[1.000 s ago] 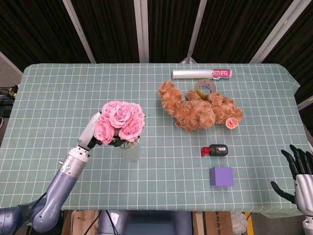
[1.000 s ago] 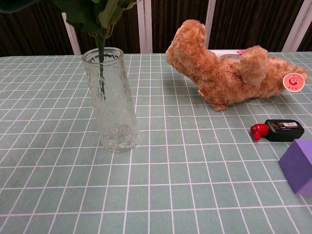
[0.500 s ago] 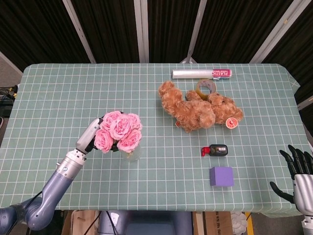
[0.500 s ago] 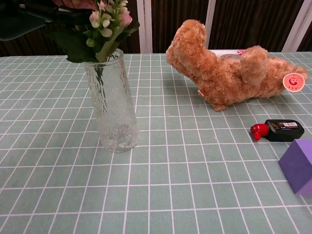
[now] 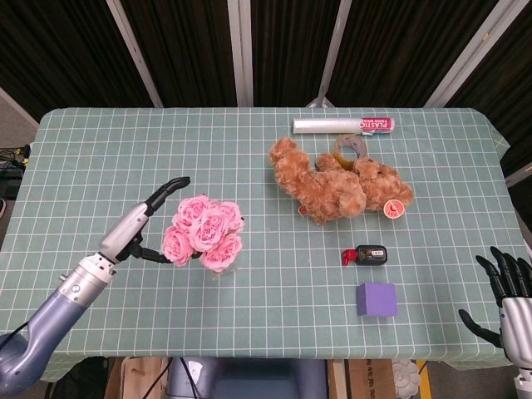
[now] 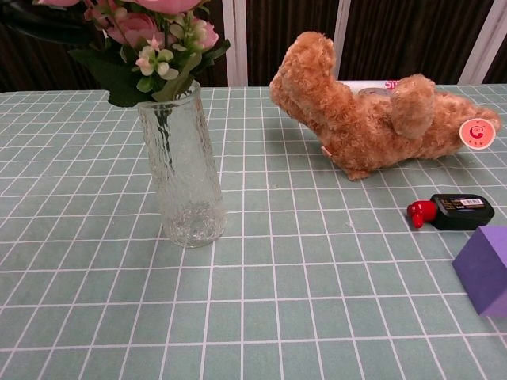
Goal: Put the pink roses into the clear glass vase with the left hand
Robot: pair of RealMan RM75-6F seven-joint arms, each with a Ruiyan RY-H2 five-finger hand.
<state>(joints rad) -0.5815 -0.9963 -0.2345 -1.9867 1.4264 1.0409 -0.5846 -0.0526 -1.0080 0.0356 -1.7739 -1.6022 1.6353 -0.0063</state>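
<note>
The pink roses (image 5: 204,233) stand in the clear glass vase (image 6: 182,174), stems down inside the glass and leaves (image 6: 127,75) spilling over the rim. In the head view the blooms hide nearly all of the vase. My left hand (image 5: 140,229) lies just left of the bouquet with its fingers spread apart, one stretched past the top of the blooms and another low beside them. It holds nothing. A dark part of the left hand (image 6: 43,22) shows at the chest view's top left. My right hand (image 5: 509,289) hangs open off the table's front right corner.
A brown teddy bear (image 5: 337,184) lies right of the vase, with a tape roll (image 5: 352,148) and a plastic wrap roll (image 5: 341,125) behind it. A small black bottle with a red cap (image 5: 366,255) and a purple block (image 5: 376,299) sit at front right.
The roses sank lower into the vase. My left hand let go of the stems, opened and drew back to the left.
</note>
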